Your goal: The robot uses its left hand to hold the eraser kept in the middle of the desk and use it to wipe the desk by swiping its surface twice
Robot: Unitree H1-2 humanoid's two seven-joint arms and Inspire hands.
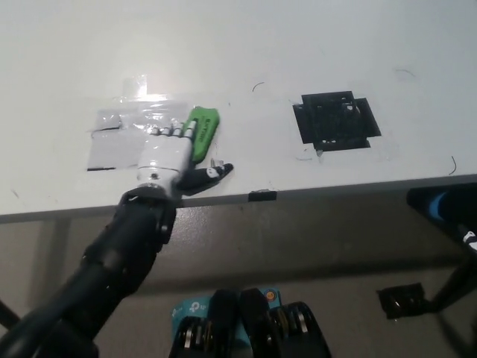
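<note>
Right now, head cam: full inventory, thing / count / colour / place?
desk: 1, white, fills the upper picture, front edge running across the middle.
eraser: 1, green, on the desk left of centre, under the left hand's fingers.
clear tape patch: 1, glossy transparent, on the desk at left, beside the eraser.
black patch: 1, black, on the desk right of centre.
small dark clip: 1, dark, on the desk's front edge.
left hand: 1, white, shut on the eraser.
right hand: not in view.
</note>
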